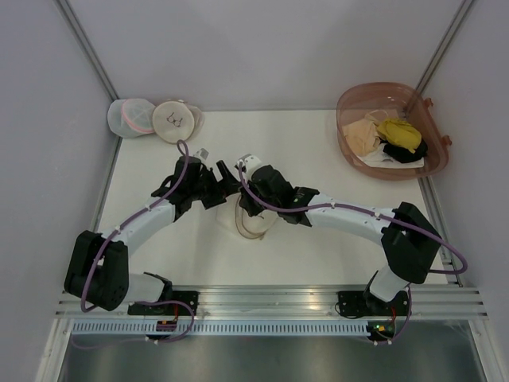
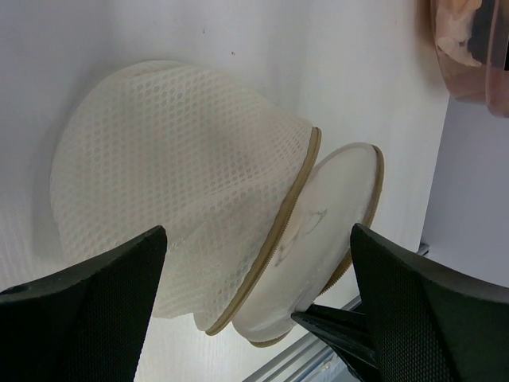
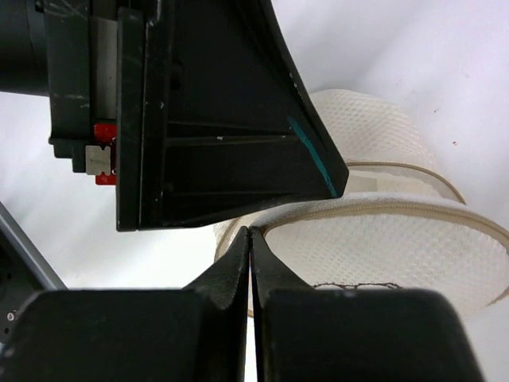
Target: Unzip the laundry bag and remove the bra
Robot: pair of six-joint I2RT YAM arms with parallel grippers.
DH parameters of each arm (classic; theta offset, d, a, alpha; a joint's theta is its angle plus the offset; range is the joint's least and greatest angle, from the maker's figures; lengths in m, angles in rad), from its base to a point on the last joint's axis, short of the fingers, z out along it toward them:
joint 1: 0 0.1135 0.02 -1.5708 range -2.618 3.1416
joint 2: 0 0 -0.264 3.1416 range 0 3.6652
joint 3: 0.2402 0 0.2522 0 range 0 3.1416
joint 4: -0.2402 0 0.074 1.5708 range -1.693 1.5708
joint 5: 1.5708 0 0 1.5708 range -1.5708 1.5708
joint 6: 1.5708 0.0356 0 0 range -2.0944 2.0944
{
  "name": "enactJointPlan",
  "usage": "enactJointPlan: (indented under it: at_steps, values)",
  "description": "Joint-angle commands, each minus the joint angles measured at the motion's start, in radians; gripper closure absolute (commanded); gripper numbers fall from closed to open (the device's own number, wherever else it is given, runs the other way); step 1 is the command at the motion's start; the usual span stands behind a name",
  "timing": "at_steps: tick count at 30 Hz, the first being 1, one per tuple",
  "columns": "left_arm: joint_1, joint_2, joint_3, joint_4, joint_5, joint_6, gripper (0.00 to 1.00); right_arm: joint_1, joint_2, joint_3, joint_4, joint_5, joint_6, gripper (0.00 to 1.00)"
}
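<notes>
The cream mesh laundry bag (image 1: pixel 253 227) stands on edge at the table's middle, under both grippers. In the left wrist view its mesh body (image 2: pixel 175 159) and its flat face with a faint drawing (image 2: pixel 334 199) gape apart along the tan zipper (image 2: pixel 290 223). My left gripper (image 2: pixel 258 239) is open, its fingers wide on either side of the bag, just above it (image 1: pixel 225 181). My right gripper (image 3: pixel 250 232) is shut at the bag's zipper rim (image 1: pixel 242 203). No yellow shows inside the bag. A mustard-yellow bra (image 1: pixel 400 134) lies in the basket.
A pink-brown plastic basket (image 1: pixel 350 103) at the back right also holds a pale beige garment (image 1: pixel 362 135) and a black one (image 1: pixel 407 153). At the back left lie a white mesh bag with pink trim (image 1: pixel 131 117) and a second cream bag with a bra drawing (image 1: pixel 176 121).
</notes>
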Motion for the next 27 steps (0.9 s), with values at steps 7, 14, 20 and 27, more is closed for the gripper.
enactJointPlan:
  at_steps: [7, 14, 20, 27]
  values:
    - [0.016, 0.002, -0.006, 0.102, -0.008, -0.055, 0.0, 0.008, 0.015, 0.011, 0.068, -0.162, -0.052, 1.0]
    - [0.033, 0.048, 0.02, 0.119, 0.047, -0.015, 0.0, 0.008, 0.037, 0.013, 0.116, -0.298, -0.072, 0.46]
    - [0.036, 0.108, 0.085, 0.049, 0.104, 0.117, 0.01, 0.008, -0.083, -0.029, 0.114, -0.424, -0.098, 0.4]
    - [0.036, 0.164, 0.141, 0.013, 0.169, 0.269, 0.02, 0.008, -0.288, -0.072, 0.002, -0.507, -0.127, 0.42]
